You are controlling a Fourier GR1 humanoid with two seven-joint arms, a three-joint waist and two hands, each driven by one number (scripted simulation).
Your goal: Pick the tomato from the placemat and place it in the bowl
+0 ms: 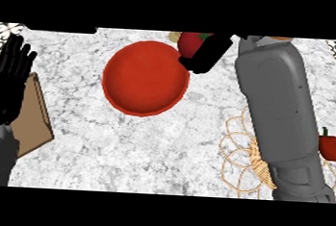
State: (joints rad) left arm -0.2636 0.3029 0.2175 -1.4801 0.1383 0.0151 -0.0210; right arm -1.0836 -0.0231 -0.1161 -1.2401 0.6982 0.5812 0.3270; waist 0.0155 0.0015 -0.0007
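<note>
Tomato (191, 43) sits in the right hand (206, 53), up at the far edge of the worktop (126, 151), just beyond the bowl's rim on its far right side. The black fingers curl round it and hide most of it; only a red patch with a bit of green shows past them.

Carrying is the step in hand, as I judge it: the fruit is off the placemat (241, 159), which lies on the near right side of the bowl (145, 78), partly under the grey forearm, and it is not yet over the bowl's hollow. The bowl itself is red, shallow and has nothing in it.

What comes next, by my reckoning, is a short shift toward the bowl's middle, a lowering, and then a spreading of the fingers so the fruit settles inside and does not roll over the rim.

A second red fruit (332, 147) with a dark stem lies to the right of the placemat, well away from the bowl. The left hand (9, 80) rests to the left of the bowl, fingers straight and up, beside a brown board (34, 120).
</note>
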